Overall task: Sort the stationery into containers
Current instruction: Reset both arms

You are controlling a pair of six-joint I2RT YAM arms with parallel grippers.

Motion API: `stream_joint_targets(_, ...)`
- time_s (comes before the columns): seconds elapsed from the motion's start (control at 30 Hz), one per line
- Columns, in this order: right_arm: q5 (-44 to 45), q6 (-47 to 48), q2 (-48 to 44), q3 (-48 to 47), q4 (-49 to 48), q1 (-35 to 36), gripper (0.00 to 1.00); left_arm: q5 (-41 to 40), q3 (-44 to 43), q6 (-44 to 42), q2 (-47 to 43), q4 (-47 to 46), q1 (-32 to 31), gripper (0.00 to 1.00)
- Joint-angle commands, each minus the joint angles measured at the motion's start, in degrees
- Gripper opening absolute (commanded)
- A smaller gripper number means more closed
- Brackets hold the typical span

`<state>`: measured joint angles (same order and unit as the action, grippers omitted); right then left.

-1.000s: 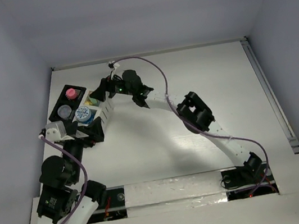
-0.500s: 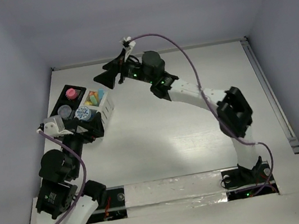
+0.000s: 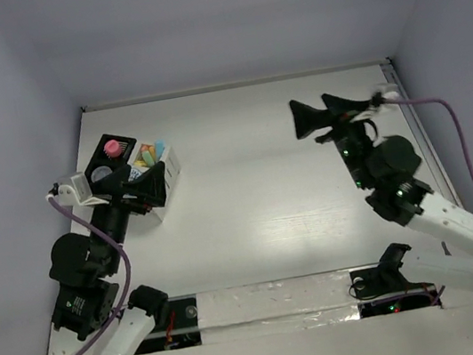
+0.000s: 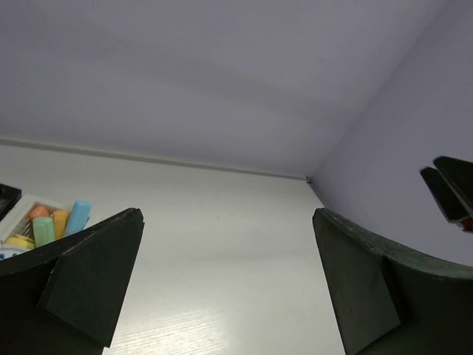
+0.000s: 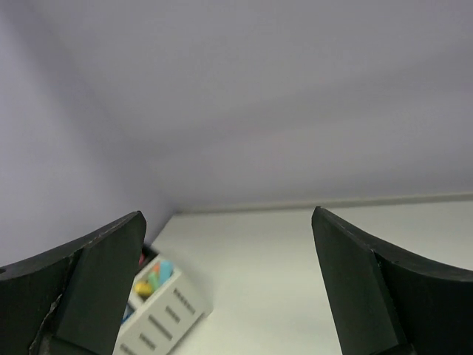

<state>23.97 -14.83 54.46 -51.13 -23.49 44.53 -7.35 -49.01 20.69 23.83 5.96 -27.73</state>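
Hovering wide open and empty, the left fingers [image 4: 92,285] sit just beside the white box [image 3: 168,165] holding pastel sticks [image 4: 60,220]. The right fingers [image 5: 92,285], also spread and empty, hang well apart across the desk [image 3: 257,192].

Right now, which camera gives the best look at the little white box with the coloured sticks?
Top external: it shows the white box from above, sticks inside, beside the black tray. Left wrist catches only a corner with sticks past a finger; right wrist shows it blurred and half hidden.
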Motion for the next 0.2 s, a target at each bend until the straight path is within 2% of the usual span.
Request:
stream_joint_targets(0.0, 13.9, 6.6, -7.0, 5.0, -3.3, 0.0, 1.0, 1.6, -3.4, 0.6, -0.5, -7.1, 0.2, 0.99)
stream_joint_targets(0.17, 17.7, 8.7, -9.9, 5.2, -0.3, 0.0, 1.0, 4.1, -1.4, 1.3, -0.8, -9.1, 0.2, 0.99)
